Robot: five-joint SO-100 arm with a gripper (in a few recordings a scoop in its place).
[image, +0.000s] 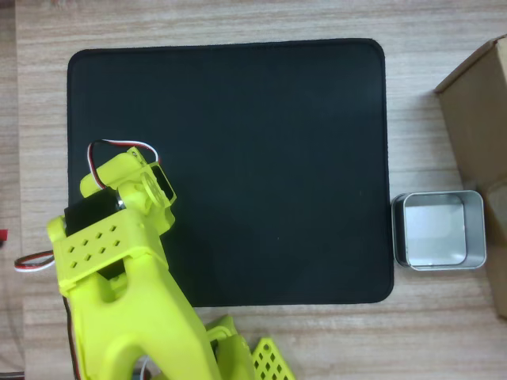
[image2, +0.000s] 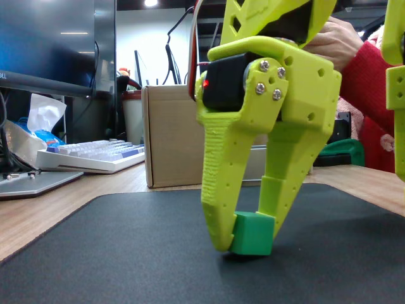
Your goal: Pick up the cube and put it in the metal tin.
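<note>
From above, the lime-green arm reaches over the lower-left part of the black mat, and its wrist housing covers whatever sits beneath, so neither the fingertips nor the cube can be made out from this angle. The metal tin sits empty on the wooden table just off the mat's right edge, well apart from the arm, with the brown cardboard box close behind and beside it. That long carry across the mat is one risk: a weak hold could let the cube drop midway, and a slightly long swing would put it against the box instead of into the low-walled tin.

Down at table level, the fixed view shows the gripper standing nearly upright with its tips down on the mat. The green cube sits between the two fingers, the left finger pressed to its side and the right one meeting its upper corner. The claw appears closed around the cube, though I cannot be sure from this angle how squarely the right finger bears on it. The cube rests on the mat, not yet lifted.

The hold is taken at the very tips, low on the fingers. If the contact is on an edge and not a flat face, the cube could twist or squirt out as the arm rises. Tips dragging on the mat could also tug the fabric and shift the cube.
</note>
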